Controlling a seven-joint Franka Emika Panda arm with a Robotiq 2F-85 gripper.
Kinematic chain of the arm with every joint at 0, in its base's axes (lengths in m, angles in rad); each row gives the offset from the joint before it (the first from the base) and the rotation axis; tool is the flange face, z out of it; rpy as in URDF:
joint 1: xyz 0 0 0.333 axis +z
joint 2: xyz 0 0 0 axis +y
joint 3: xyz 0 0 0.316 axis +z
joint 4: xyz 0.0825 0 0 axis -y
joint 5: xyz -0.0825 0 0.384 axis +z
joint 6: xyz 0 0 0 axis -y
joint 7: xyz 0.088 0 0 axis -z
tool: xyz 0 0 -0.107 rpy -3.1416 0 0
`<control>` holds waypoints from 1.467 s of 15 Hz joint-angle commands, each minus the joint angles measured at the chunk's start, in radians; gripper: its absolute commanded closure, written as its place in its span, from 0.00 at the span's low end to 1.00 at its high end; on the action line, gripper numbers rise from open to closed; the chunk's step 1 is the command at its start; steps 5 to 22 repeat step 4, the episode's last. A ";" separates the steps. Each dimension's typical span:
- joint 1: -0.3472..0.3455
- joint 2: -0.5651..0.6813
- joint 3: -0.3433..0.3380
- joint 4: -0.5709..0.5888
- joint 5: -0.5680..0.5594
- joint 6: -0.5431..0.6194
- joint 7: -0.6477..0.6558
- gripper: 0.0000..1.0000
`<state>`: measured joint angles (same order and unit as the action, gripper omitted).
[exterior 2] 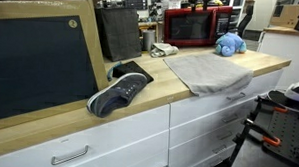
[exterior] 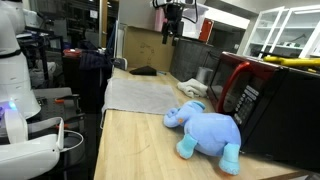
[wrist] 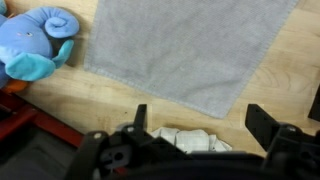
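In an exterior view, your gripper (exterior: pixel 172 35) is hanging high above the grey towel (exterior: pixel 140 95), which is lying flat on the counter (exterior: pixel 130 150) beside a blue plush elephant (exterior: pixel 205 130). In an exterior view, a dark shoe (exterior 2: pixel 119 92) is showing (the wrist view is missing it). In the wrist view, your jaws are standing wide and empty over the towel's edge.

No text, label, brand, number or sign can be read in any view; everything is too small or blurred.
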<state>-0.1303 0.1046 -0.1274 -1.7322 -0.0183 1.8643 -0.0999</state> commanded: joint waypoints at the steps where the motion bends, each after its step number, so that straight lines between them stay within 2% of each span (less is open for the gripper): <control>1: -0.005 0.001 0.002 0.012 0.011 -0.011 -0.010 0.00; 22: -0.008 0.002 0.001 0.018 0.018 -0.016 -0.014 0.00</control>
